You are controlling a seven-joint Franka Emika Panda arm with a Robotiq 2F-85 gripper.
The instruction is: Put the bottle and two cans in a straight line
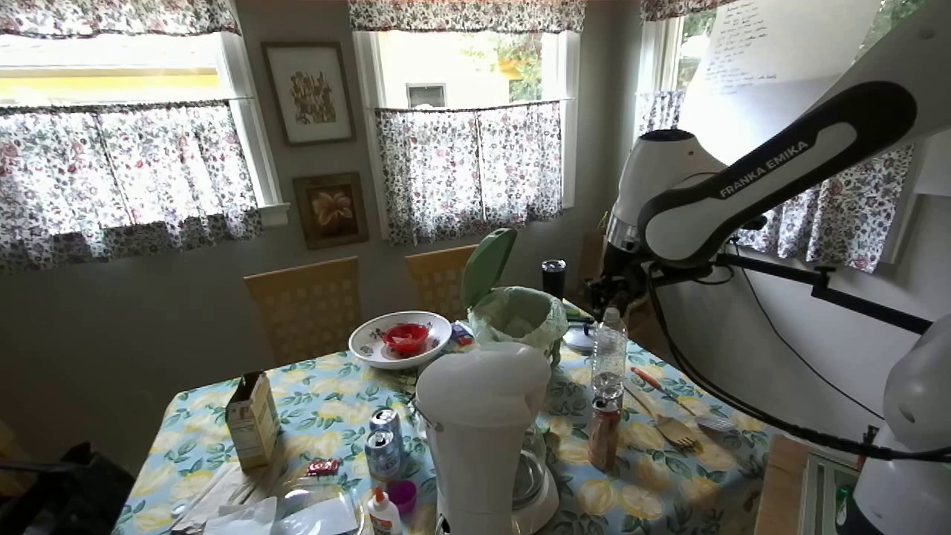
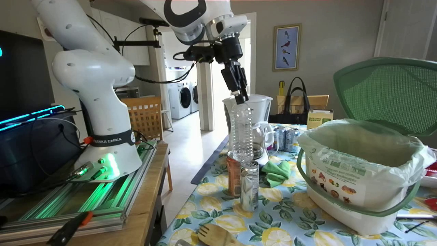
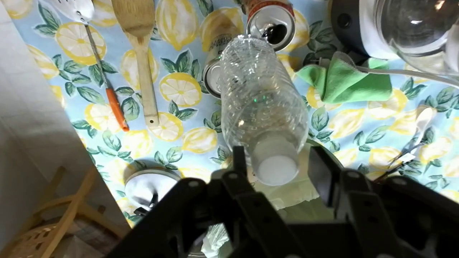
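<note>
A lemon-print tablecloth (image 2: pixel 297 222) lies under me, in a room with flowered curtains (image 1: pixel 468 163). My gripper (image 3: pixel 279 157) is closing around the upper part of a clear bottle (image 3: pixel 263 93), its white cap (image 3: pixel 278 170) between my fingers. I cannot make out just where the pads will meet the plastic, since my fingers look dark and blurred in the wrist view. The bottle stands about upright, its lower end near the level of the can tops. My arm (image 2: pixel 94 68) is bent and reaches over the bottle, wrist pointing down, fingers slanting slightly; that exterior view's top edge cuts off part of it.

Below the bottle stand a red can (image 1: pixel 603 442) and a silver can (image 2: pixel 250 188), near each other; whether they touch, I can't tell. The bottle covers part of the silver can in the wrist view, and in an exterior view I can't pick that can out.

Near the bottle lie a wooden spatula (image 3: pixel 145 79) and a green rag (image 3: pixel 355 86); a lined bin (image 2: pixel 355 222) stands to one side of it. Farther from the bottle, a white coffee maker (image 1: pixel 475 438) hides part of the bin in an exterior view. Well apart from the bottle, past the coffee maker, are two blue cans (image 1: pixel 383 455).
</note>
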